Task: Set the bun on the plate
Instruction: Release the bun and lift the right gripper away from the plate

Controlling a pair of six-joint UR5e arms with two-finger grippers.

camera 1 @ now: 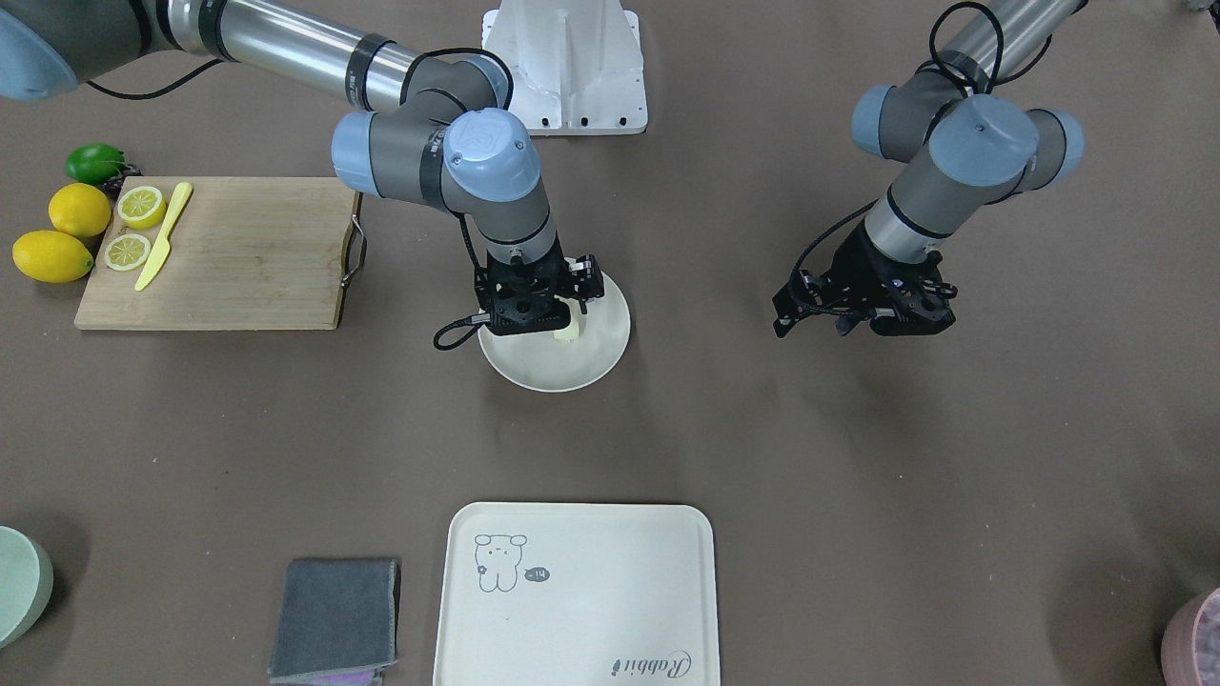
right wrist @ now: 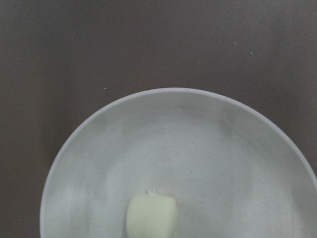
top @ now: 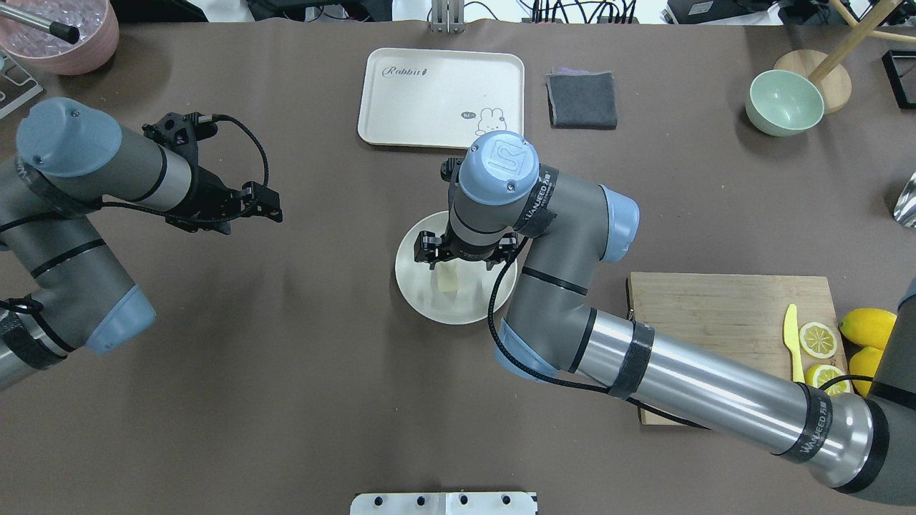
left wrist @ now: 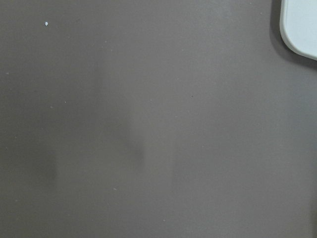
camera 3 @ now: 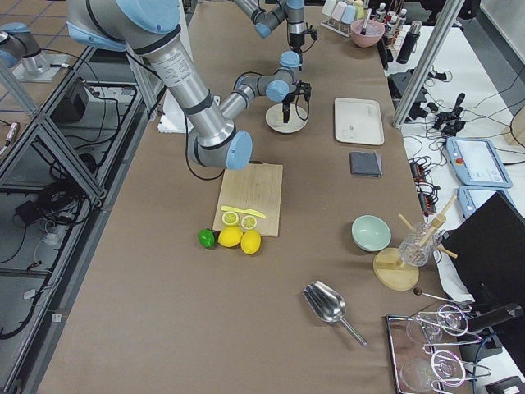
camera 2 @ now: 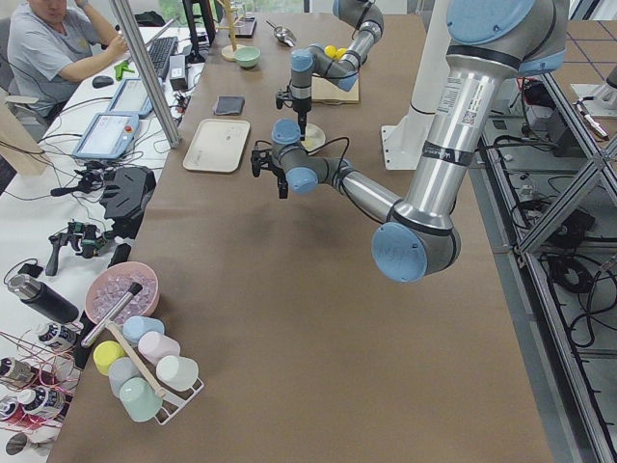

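The bun [right wrist: 151,215] is on the plate [right wrist: 198,148], near the plate's middle. The right gripper [top: 459,260] hangs just above it, pointing down. Its fingers are wide open, and they do not hold the bun. The bun sits on the plate.

The left gripper [top: 262,203] is well apart from the plate, over the bare brown table [top: 286,372]. Its fingers are wide open too.

A tray [top: 429,86] with a little animal drawing lies past the plate, with a grey cloth [top: 582,100] beside it. On the robot's right side is a wooden board [top: 715,322] with a yellow knife [top: 790,340] and lemon slices [top: 818,339].
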